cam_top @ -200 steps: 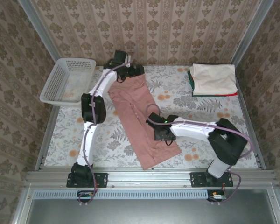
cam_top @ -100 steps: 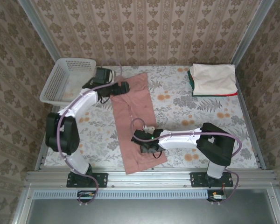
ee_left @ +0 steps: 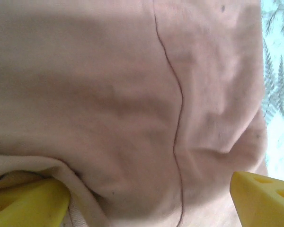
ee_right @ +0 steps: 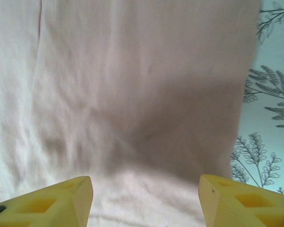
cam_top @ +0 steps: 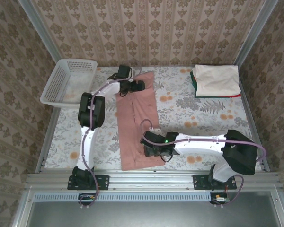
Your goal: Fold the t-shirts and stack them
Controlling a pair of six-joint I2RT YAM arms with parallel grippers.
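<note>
Soft even light from above, top view sharp, wrist views blurred, broad shadow on the pink tee [ee_right: 146,137] toward 6 o'clock, fingers [ee_right: 52,201] defocused.

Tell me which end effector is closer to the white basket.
Left. The left end effector is over the pink shirt's far end, just right of the basket; the right end effector is over its near end.

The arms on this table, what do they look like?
The left arm and right arm are white tubes with black joint housings, lilac cables looping alongside; a green light glows near the right wrist. The left end effector and right end effector have yellow wedge-shaped fingers.
</note>
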